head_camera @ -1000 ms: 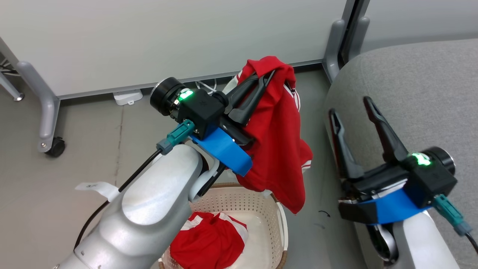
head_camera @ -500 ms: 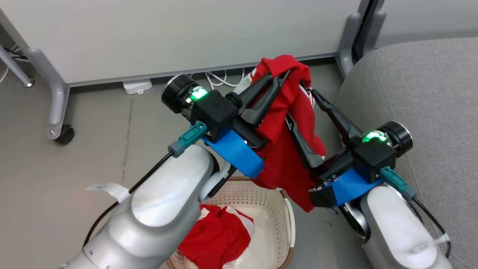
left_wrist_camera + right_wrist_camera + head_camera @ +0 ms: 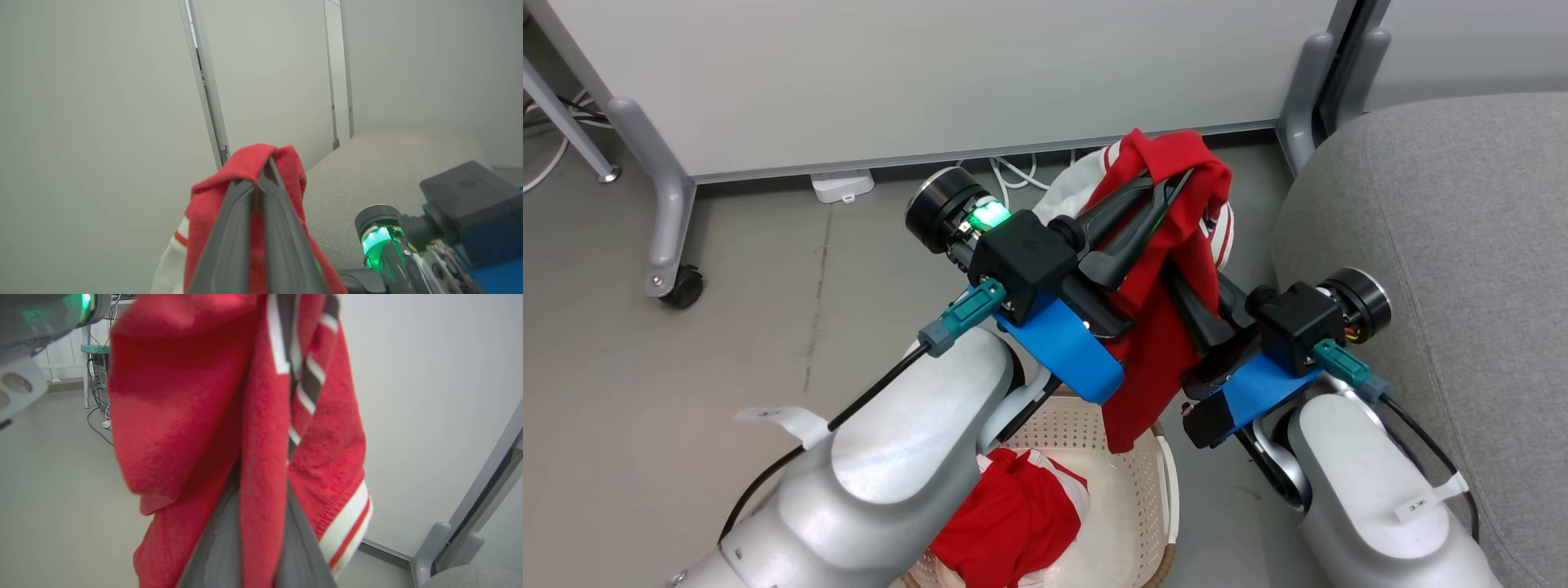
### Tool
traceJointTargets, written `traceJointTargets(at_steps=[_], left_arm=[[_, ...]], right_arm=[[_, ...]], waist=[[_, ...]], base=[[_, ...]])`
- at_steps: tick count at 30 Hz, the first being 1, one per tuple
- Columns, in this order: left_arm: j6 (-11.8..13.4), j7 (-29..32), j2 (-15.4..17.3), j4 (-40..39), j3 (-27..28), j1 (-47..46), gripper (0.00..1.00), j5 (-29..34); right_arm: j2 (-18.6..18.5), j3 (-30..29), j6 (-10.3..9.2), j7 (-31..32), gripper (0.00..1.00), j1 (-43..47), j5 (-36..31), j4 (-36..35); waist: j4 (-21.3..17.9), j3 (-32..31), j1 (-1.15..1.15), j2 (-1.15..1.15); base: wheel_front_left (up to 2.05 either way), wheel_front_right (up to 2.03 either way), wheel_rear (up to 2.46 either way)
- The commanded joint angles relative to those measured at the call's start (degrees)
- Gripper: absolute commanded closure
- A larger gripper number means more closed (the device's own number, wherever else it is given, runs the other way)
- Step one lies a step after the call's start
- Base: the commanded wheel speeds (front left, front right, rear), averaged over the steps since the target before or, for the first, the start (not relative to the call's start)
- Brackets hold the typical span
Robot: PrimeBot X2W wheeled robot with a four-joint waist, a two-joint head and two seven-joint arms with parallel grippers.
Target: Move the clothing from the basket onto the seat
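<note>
Left gripper point(image 3: 1180, 178) and right gripper point(image 3: 1186, 282) tight on one jersey point(image 3: 1152, 359) — seat point(image 3: 1462, 204) just right, basket point(image 3: 1131, 506) beneath

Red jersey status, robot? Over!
Left gripper shut on hanging bright red jersey. Right gripper around it, grip unclear. Second red jersey in cream plastic basket.

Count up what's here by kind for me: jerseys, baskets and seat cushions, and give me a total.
Basket: 1
Seat cushion: 1
Red jerseys: 2, the lifted jersey and the lower jersey lying in the basket
Total: 4
</note>
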Motion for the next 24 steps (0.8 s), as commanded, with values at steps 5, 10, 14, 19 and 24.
traceJointTargets(at_steps=[5,10,14,19,24], left_arm=[[-0.1,-0.3,0.3,0.0,0.3,-0.3,1.0,0.1],[-0.1,-0.3,0.3,0.1,0.4,0.2,1.0,0.3],[-0.1,-0.3,0.2,0.2,0.4,0.2,1.0,0.4],[-0.1,-0.2,0.2,0.4,0.4,0.4,1.0,0.6],[-0.1,-0.2,0.0,1.1,0.5,1.0,0.97,-0.3]], right_arm=[[0.2,0.1,0.03,-0.2,1.0,-0.2,0.8,0.0],[0.3,0.0,0.03,-0.2,1.0,0.4,1.1,-0.6],[0.2,0.0,0.03,-0.2,1.0,0.5,1.2,-0.7],[0.3,-0.1,0.03,-0.2,1.0,0.8,1.4,-1.0],[0.4,-0.1,0.03,-0.2,1.0,1.2,1.3,-1.4]], waist=[[-0.2,-0.1,-0.01,0.0],[-0.4,-0.1,-0.01,0.0],[-0.5,-0.1,-0.01,0.0],[-0.6,-0.3,-0.01,0.0],[-0.6,-0.5,-0.01,0.0]], base=[[0.0,0.0,0.0],[0.0,0.0,0.0],[0.0,0.0,0.0],[0.0,0.0,0.0],[0.0,0.0,0.0]])
